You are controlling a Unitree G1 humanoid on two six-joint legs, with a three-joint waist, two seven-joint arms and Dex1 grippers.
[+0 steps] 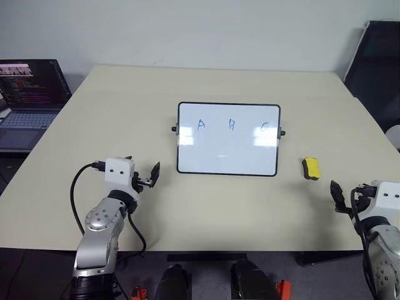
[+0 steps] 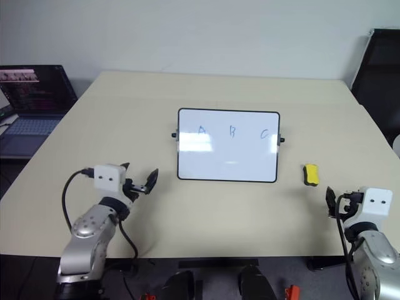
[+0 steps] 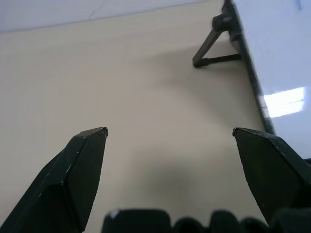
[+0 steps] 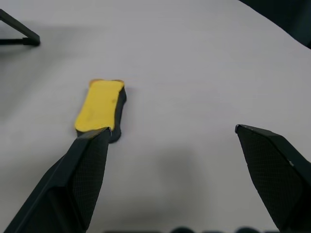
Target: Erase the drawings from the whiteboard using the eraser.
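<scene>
Three faint blue drawings (image 1: 231,125), an A, a B and a C, sat along the upper part of the whiteboard (image 1: 228,156), which stood propped near the middle of the table (image 1: 206,206). Untouched, the yellow eraser (image 1: 311,168) lay flat on the table just to the board's right, ahead of the right tool (image 4: 172,133). Both tools hung over the near edge with fingers spread wide and nothing between them; the left tool (image 3: 170,131) faced the bare table beside the board's left foot.

Picking up the eraser looked like the step in hand. To do it well, the right tool should probably shift inward, since the wrist view put the block off toward one finger (image 4: 87,165) rather than centred. It would help to close across the narrow sides, keeping the dark underside facing outward for wiping. Because the board was only propped, the left tool might need to steady its frame before any stroke.

A laptop (image 1: 28,103) sat well off to the left.
</scene>
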